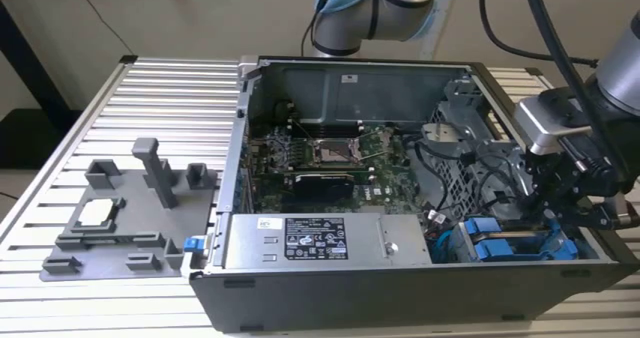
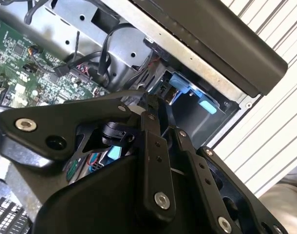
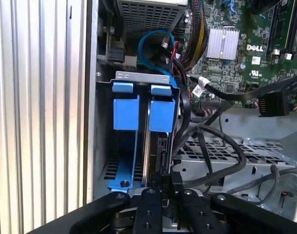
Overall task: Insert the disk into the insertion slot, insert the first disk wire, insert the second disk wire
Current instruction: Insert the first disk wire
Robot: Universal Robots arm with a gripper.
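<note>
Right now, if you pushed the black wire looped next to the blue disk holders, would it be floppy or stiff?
Probably bendy rather than limp: the black wire holds a smooth loop across the metal cage. It looks light, so a push would likely swing it aside. Both ends run off under other parts, so it may spring back.

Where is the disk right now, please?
At the exterior view's lower right, the disk sits in the computer case's corner beside the other blue-framed drive, close to the end effector.
</note>
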